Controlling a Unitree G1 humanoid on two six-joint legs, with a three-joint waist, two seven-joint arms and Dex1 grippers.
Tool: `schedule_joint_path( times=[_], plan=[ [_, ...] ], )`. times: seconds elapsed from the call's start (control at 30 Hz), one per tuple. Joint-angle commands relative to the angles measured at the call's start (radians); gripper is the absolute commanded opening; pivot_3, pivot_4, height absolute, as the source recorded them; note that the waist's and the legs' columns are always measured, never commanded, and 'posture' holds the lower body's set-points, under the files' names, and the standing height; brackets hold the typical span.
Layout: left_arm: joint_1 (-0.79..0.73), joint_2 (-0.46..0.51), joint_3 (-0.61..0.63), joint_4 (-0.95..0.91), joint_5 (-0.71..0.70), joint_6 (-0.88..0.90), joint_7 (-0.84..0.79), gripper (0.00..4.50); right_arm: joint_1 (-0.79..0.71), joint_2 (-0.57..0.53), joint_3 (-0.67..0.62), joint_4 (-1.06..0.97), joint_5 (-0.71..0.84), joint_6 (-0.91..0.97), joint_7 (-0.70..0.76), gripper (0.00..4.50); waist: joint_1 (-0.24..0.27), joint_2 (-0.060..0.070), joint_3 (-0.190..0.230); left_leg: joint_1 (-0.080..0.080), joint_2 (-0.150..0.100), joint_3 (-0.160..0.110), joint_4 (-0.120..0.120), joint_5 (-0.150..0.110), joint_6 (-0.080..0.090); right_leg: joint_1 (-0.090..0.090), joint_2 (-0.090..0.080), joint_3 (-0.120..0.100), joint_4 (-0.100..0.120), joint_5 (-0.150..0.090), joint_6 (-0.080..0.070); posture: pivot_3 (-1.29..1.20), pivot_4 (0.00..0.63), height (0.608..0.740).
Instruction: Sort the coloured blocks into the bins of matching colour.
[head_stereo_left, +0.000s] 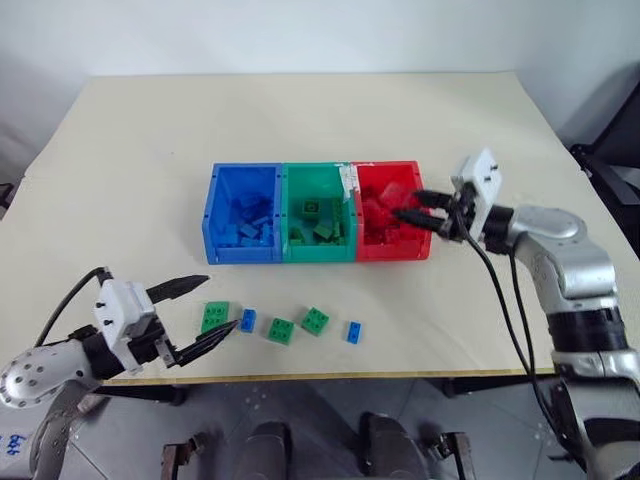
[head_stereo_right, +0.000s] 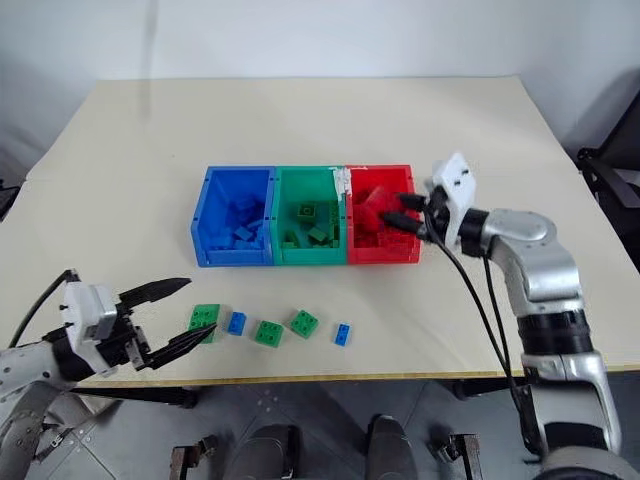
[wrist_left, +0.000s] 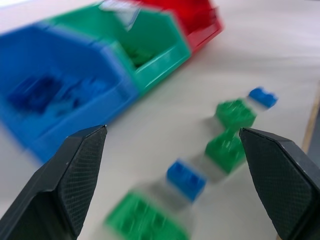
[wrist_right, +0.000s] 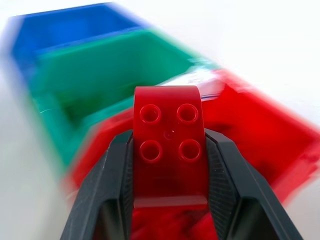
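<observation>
The right gripper (wrist_right: 170, 150) pinches a red block (wrist_right: 169, 150) over the red bin (head_stereo_left: 424, 248), while the left gripper (head_stereo_left: 205, 307) gapes wide and empty above the table (head_stereo_left: 300, 130).

The left hand (head_stereo_left: 200, 312) sits low at the near left with its two black fingers spread wide, pointing level and inward toward the right, nothing between them. The right arm reaches forward, bent at the elbow, wrist turned inward to the left. The right hand (head_stereo_left: 415, 208) is clamped on a red block (wrist_right: 169, 150).
</observation>
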Motion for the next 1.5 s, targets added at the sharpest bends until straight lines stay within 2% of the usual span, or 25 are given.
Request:
schedule_joint_path(
  times=[0.03,0.17,0.3,0.33,0.43,0.53,0.63,0.73,0.9,1.0,1.13,1.3,1.5],
  plan=[
    [0.056,-0.008,0.083,-0.014,0.004,-0.034,0.006,4.50,-0.135,0.054,-0.010,0.180,-0.072,-0.102,-0.098,1.48,-0.006,0.000,0.000,0.000,0.000,0.001,0.000,0.000,0.000,0.000,0.000,0.000,0.000,0.000,0.000,0.00,0.150,0.740],
    [0.072,0.001,0.103,-0.018,0.002,-0.037,0.007,4.50,-0.187,0.089,-0.018,0.266,-0.079,-0.184,-0.059,2.90,-0.008,0.000,0.000,-0.001,0.000,0.000,-0.001,0.000,0.000,-0.001,0.000,-0.001,0.000,0.000,0.000,0.00,0.150,0.740],
    [0.022,0.025,0.070,-0.023,-0.003,-0.022,0.005,4.50,-0.131,0.064,-0.070,0.188,-0.012,-0.219,0.026,4.24,-0.008,0.000,0.000,-0.001,0.000,0.001,-0.001,-0.001,0.001,-0.001,-0.001,-0.001,0.000,0.000,0.000,0.00,0.150,0.740],
    [0.005,0.029,0.056,-0.023,-0.004,-0.018,0.004,4.50,-0.105,0.050,-0.085,0.156,0.013,-0.209,0.056,4.46,-0.007,0.000,0.000,-0.001,0.000,0.000,-0.001,-0.001,0.001,-0.001,-0.001,-0.001,0.000,0.000,0.000,0.00,0.150,0.740],
    [-0.061,0.044,-0.023,-0.018,0.011,-0.010,-0.011,4.50,0.037,-0.023,-0.132,0.008,0.101,-0.185,0.192,4.46,0.000,0.000,0.000,-0.001,0.000,0.000,-0.001,-0.001,0.001,-0.001,-0.001,-0.001,0.000,0.000,0.000,0.00,0.150,0.740],
    [-0.144,0.058,-0.128,0.003,0.044,-0.019,-0.039,4.50,0.256,-0.122,-0.186,-0.143,0.169,-0.233,0.354,4.46,0.018,0.000,0.000,-0.002,0.000,0.000,-0.001,-0.002,0.001,-0.001,-0.001,-0.002,-0.001,0.000,0.000,0.00,0.150,0.740],
    [-0.225,0.066,-0.238,0.026,0.035,0.014,-0.094,4.50,0.456,-0.237,-0.213,-0.161,0.125,-0.340,0.475,4.46,0.018,0.000,0.000,-0.001,0.000,0.002,0.000,-0.003,0.002,0.000,-0.001,-0.002,-0.002,0.000,0.000,0.00,0.150,0.740],
    [-0.306,0.044,-0.322,0.067,0.063,-0.007,-0.122,4.50,0.529,-0.291,-0.231,-0.138,0.129,-0.365,0.514,4.46,0.008,0.001,0.000,0.001,0.000,0.005,0.001,-0.004,0.003,0.001,-0.001,-0.001,-0.002,0.001,0.001,0.00,0.150,0.740],
    [-0.351,0.039,-0.351,0.140,0.100,-0.068,-0.154,4.50,0.548,-0.287,-0.182,-0.224,0.146,-0.322,0.513,4.46,-0.013,0.001,0.000,0.005,0.003,0.009,0.001,-0.003,0.002,0.001,-0.001,0.000,0.000,0.001,0.002,0.00,0.150,0.740],
    [-0.332,0.049,-0.324,0.172,0.110,-0.102,-0.165,4.50,0.546,-0.242,-0.069,-0.399,0.174,-0.185,0.463,4.46,-0.013,0.001,0.000,0.005,0.004,0.009,0.001,-0.003,0.001,0.001,0.000,0.000,0.000,0.001,0.002,0.00,0.150,0.740],
    [-0.228,0.066,-0.238,0.162,0.086,-0.112,-0.168,4.50,0.474,-0.178,0.110,-0.536,0.098,-0.023,0.350,4.46,-0.011,0.001,0.000,0.005,0.004,0.009,0.001,-0.003,0.001,0.001,-0.001,0.000,0.000,0.001,0.002,0.00,0.150,0.740],
    [-0.105,0.074,-0.154,0.132,0.087,-0.120,-0.163,4.50,0.427,-0.140,0.253,-0.536,0.022,0.023,0.323,4.46,0.011,0.000,0.000,0.003,0.003,0.007,0.002,-0.004,0.001,0.000,-0.001,-0.001,-0.001,0.001,0.002,0.00,0.150,0.740],
    [-0.025,0.060,-0.106,0.050,0.078,-0.106,-0.125,4.50,0.403,-0.088,0.338,-0.449,-0.108,-0.024,0.246,4.46,0.018,0.000,0.000,0.001,0.002,0.006,0.003,-0.005,0.002,0.000,-0.001,-0.001,-0.002,0.001,0.001,0.00,0.150,0.740]
  ],
)
